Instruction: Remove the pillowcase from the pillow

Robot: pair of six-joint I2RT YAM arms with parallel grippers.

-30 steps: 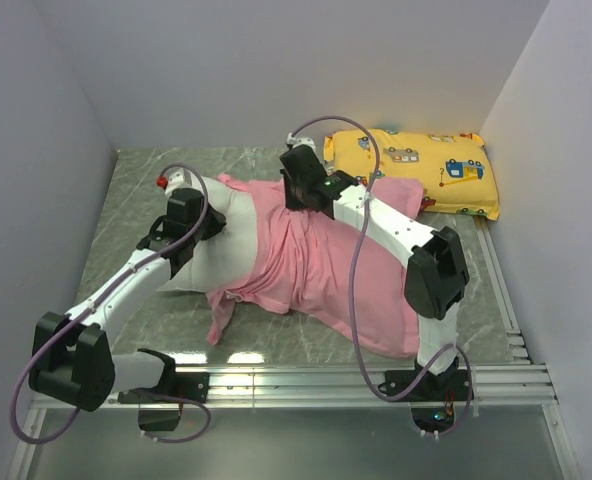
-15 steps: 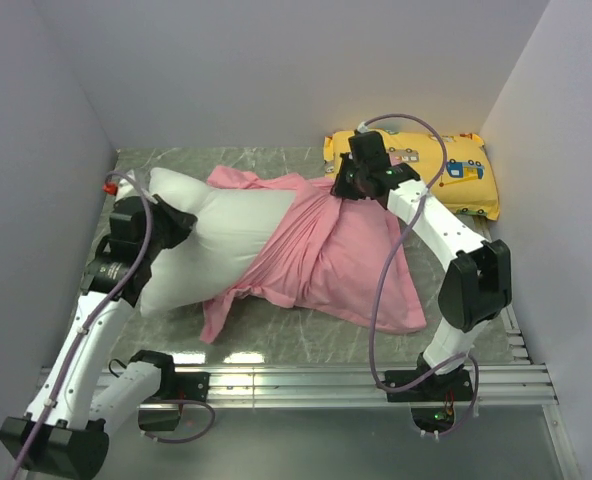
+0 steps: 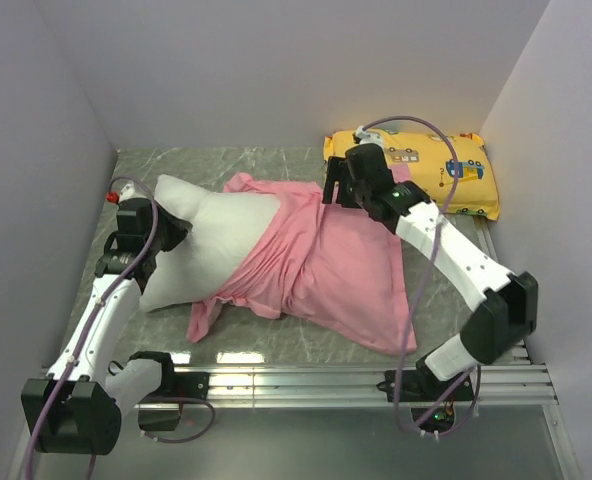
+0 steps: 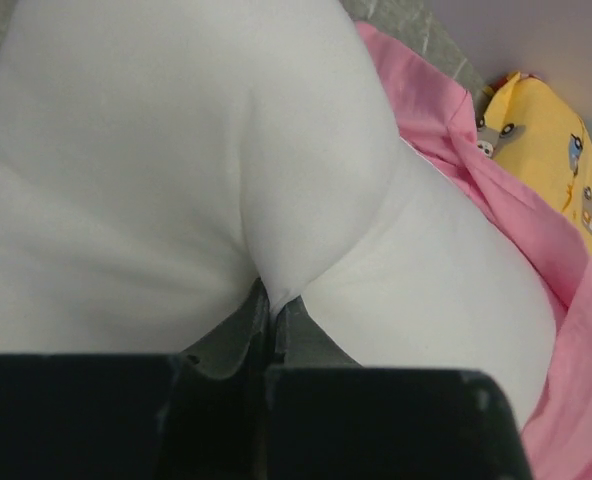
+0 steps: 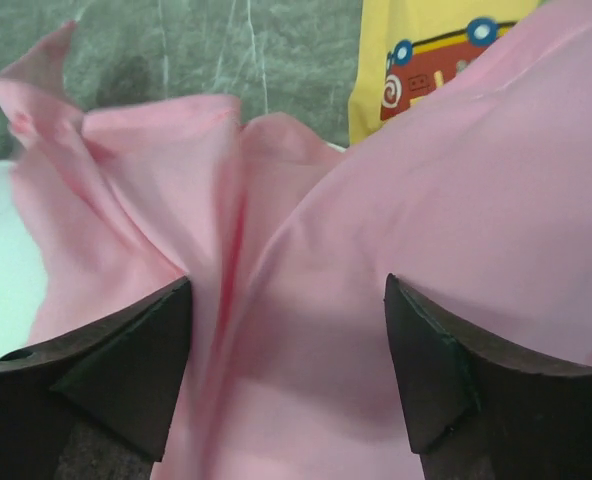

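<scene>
My left end effector pinches the bare left end of the plump white pillow, while the matte pink pillowcase sheathing its right half lies just under my wide-open right end effector, the nearer one.

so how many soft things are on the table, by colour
white: 1, the pillow
pink: 1, the pillowcase
yellow: 1, the printed pillow
total: 3
</scene>
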